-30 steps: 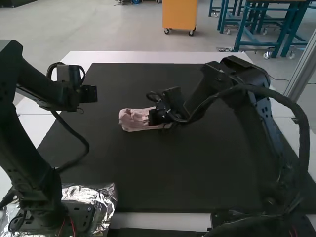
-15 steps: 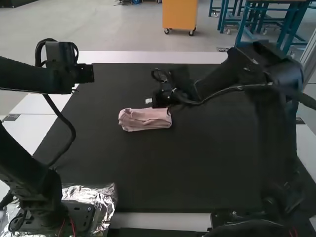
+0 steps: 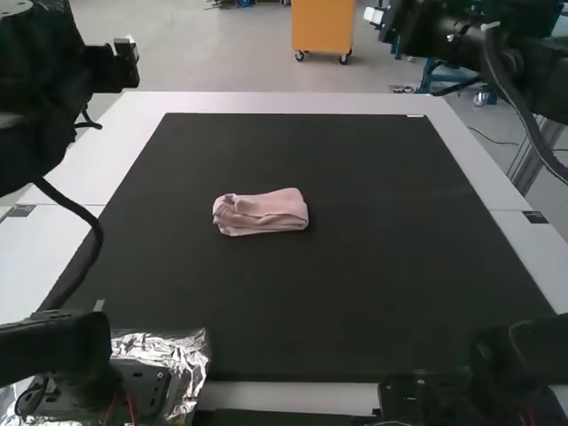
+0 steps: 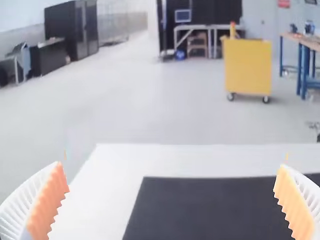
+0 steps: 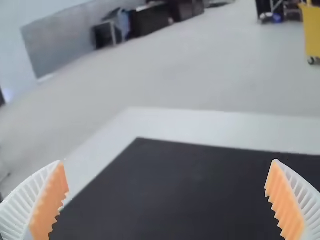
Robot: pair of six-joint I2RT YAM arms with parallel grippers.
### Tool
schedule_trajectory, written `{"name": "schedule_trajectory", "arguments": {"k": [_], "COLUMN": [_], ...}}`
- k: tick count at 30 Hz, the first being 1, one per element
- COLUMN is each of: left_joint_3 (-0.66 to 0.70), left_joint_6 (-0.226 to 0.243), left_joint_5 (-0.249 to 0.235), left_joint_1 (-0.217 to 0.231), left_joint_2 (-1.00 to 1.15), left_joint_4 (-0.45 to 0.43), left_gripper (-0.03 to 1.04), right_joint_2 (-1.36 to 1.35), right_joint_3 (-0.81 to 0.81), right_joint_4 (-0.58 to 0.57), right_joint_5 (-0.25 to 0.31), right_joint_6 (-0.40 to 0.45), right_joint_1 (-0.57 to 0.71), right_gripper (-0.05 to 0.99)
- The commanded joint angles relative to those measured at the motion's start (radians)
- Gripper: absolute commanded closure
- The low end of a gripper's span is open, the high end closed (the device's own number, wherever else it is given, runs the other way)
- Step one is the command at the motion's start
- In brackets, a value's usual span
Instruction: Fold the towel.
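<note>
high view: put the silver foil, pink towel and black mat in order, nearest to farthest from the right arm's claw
1. Black mat: its far right corner is closest
2. Pink towel: on the mat, left of centre
3. Silver foil: at the near left

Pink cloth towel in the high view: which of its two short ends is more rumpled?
The left-hand end of the pink towel, as the high view shows it: small creases gather there, while the opposite end looks smoother.

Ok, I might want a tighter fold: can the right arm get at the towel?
Probably yes: the right gripper is open and empty, and the pink towel lies folded on the black mat with nothing covering it.
</note>
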Motion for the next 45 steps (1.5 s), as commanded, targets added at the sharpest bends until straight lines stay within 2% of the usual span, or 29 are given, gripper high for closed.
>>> {"name": "schedule_trajectory", "arguments": {"k": [1,3,8,13,16,19,21,23,25,27,28,30,31,32,33,34,36,38,39,41,42,43,44,45], "left_joint_3": [-0.007,-0.029,-0.072,-0.075,-0.070,-0.077,-0.083,-0.103,-0.110,-0.119,-0.135,-0.213,-0.262,-0.310,-0.363,-0.412,-0.511,-0.607,-0.650,-0.727,-0.762,-0.791,-0.805,-0.797], "left_joint_6": [0.001,-0.005,-0.005,-0.005,-0.005,-0.005,-0.005,-0.004,-0.022,-0.036,-0.038,-0.039,-0.036,-0.007,0.047,0.071,0.074,0.102,0.108,0.108,0.108,0.108,0.107,0.084], "left_joint_5": [0.093,0.112,0.118,0.124,0.124,0.122,0.138,0.147,0.145,0.150,0.150,0.153,0.173,0.179,0.182,0.191,0.196,0.194,0.174,0.062,0.026,0.006,-0.017,-0.022], "left_joint_1": [-0.010,-0.010,-0.011,-0.010,-0.010,-0.010,-0.010,-0.008,-0.007,-0.010,-0.011,-0.014,-0.016,-0.016,-0.016,-0.016,-0.013,-0.011,-0.011,-0.010,-0.013,-0.016,-0.014,-0.014], "left_joint_2": [-0.128,-0.197,-0.363,-0.529,-0.627,-0.734,-0.803,-0.851,-0.843,-0.845,-0.845,-0.845,-0.845,-0.845,-0.845,-0.845,-0.845,-0.845,-0.845,-0.845,-0.845,-0.845,-0.845,-0.845], "left_joint_4": [-0.007,-0.034,-0.037,-0.076,-0.113,-0.143,-0.189,-0.232,-0.306,-0.396,-0.396,-0.337,-0.298,-0.257,-0.209,-0.139,-0.005,0.134,0.200,0.297,0.322,0.331,0.269,0.202], "left_gripper": [0.04,0.04,0.04,0.04,0.04,0.04,0.04,0.04,0.04,0.04,0.04,0.04,0.04,0.04,0.04,0.04,0.04,0.04,0.04,0.04,0.04,0.04,0.04,0.04], "right_joint_2": [-0.189,-0.310,-0.620,-0.899,-1.011,-1.100,-1.134,-1.126,-1.126,-1.126,-1.126,-1.126,-1.126,-1.126,-1.126,-1.126,-1.126,-1.126,-1.126,-1.126,-1.126,-1.126,-1.126,-1.126], "right_joint_3": [-0.076,-0.116,-0.208,-0.264,-0.280,-0.310,-0.344,-0.366,-0.409,-0.479,-0.513,-0.573,-0.611,-0.657,-0.709,-0.768,-0.889,-0.996,-1.045,-1.125,-1.154,-1.150,-1.150,-1.151], "right_joint_4": [0.001,-0.018,-0.183,-0.271,-0.276,-0.233,-0.188,-0.188,-0.164,-0.048,0.002,0.037,0.048,0.076,0.108,0.177,0.361,0.472,0.501,0.547,0.557,0.475,0.383,0.332], "right_joint_5": [0.056,0.056,0.067,0.073,0.085,0.150,0.200,0.335,0.361,0.389,0.386,0.344,0.352,0.352,0.354,0.352,0.343,0.351,0.357,0.358,0.358,0.361,0.361,0.361], "right_joint_6": [-0.038,-0.038,-0.035,-0.035,-0.035,-0.049,-0.066,-0.069,-0.094,-0.101,-0.101,-0.103,-0.103,-0.078,-0.057,-0.067,-0.106,-0.120,-0.117,-0.115,-0.117,-0.115,-0.107,-0.107], "right_joint_1": [-0.075,-0.109,-0.166,-0.212,-0.230,-0.244,-0.255,-0.267,-0.276,-0.284,-0.285,-0.285,-0.285,-0.285,-0.285,-0.287,-0.285,-0.285,-0.285,-0.285,-0.285,-0.285,-0.285,-0.285], "right_gripper": [0.03,0.03,0.03,0.03,0.03,0.03,0.03,0.03,0.03,0.03,0.03,0.03,0.03,0.03,0.03,0.03,0.03,0.03,0.03,0.03,0.03,0.03,0.03,0.03]}}
